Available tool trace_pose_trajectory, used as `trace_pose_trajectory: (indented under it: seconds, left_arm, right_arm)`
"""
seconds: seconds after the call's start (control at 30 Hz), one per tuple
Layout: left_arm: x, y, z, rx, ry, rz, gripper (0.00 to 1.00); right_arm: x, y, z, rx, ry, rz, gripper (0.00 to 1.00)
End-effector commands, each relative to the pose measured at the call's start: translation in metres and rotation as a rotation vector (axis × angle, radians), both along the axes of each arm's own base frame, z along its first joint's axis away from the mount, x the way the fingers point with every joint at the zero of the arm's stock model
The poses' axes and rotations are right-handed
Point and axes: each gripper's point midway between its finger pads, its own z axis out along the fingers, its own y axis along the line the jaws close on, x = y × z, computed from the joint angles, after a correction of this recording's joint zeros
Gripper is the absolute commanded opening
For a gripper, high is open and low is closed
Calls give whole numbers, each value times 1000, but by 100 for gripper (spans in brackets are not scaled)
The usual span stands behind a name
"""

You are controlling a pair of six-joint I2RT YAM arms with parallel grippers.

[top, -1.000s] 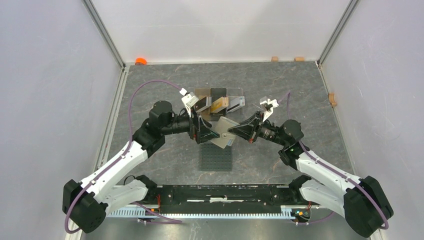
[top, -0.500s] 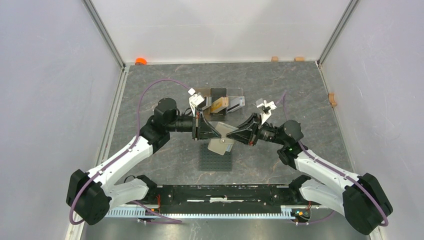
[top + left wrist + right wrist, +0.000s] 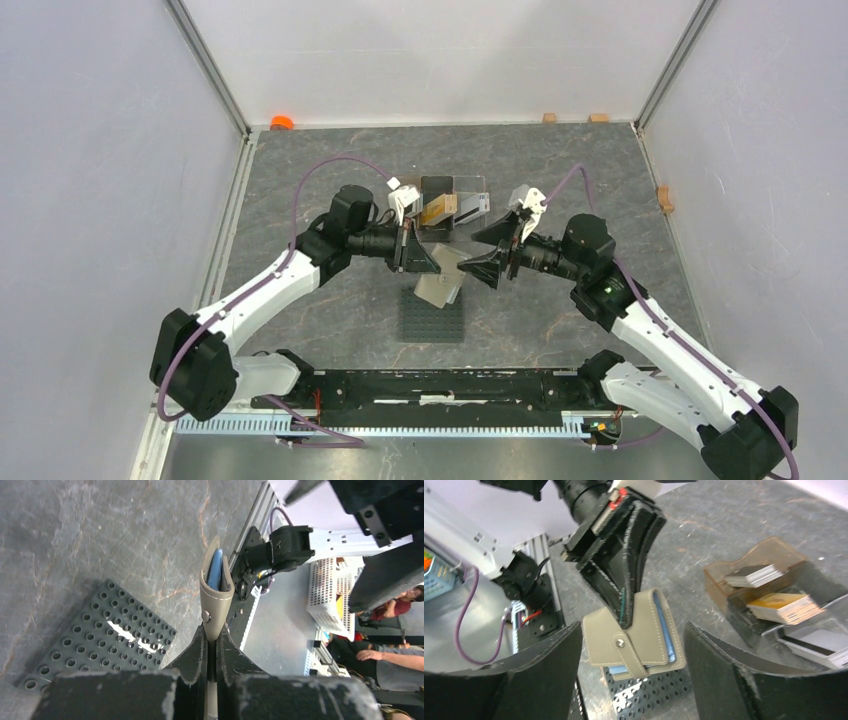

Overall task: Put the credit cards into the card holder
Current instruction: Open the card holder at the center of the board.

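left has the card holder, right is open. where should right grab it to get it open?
Probably the snap tab, by its stud, coming in face-on from the right pincer side. The left pincer clamps one edge of the card holder, so it hangs on edge with the tab facing the open right pincer.

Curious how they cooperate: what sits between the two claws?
The card holder, clamped by the left gripper and facing the open right gripper; clearest in the right wrist view.
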Motion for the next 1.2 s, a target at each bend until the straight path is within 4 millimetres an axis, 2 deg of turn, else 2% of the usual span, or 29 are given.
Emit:
trace_pose_trajectory:
  seconds: [0.0, 0.03, 0.1, 0.23, 0.43, 0.63, 0.97, 1.03, 1.17]
  left_arm:
    - [-9, -1, 4, 0, 25, -76, 2]
    - [-11, -1, 3, -2, 33, -86, 2]
    - [-15, -1, 2, 0, 49, -111, 2]
    - [-19, -1, 1, 3, 60, -137, 2]
    - [-32, -6, 15, -91, 97, -214, 2]
    - [-40, -8, 28, -160, 101, -261, 2]
    - [-39, -9, 31, -172, 93, -258, 2]
    - [-38, -9, 31, -171, 87, -253, 2]
    - [-32, -6, 29, -141, 58, -215, 2]
  right_arm:
    - [-21, 8, -16, -76, 51, 153, 75]
    - [-30, 10, -26, -96, 94, 198, 74]
    - [-41, 13, -32, -103, 118, 256, 72]
    - [-60, 16, -36, -80, 155, 360, 70]
    - [-62, 22, -50, -90, 192, 393, 67]
    - [-58, 22, -75, -165, 227, 385, 67]
    - [-91, 43, -85, -190, 250, 530, 66]
    - [-96, 48, -84, -188, 246, 554, 65]
    - [-107, 55, -84, -194, 242, 598, 50]
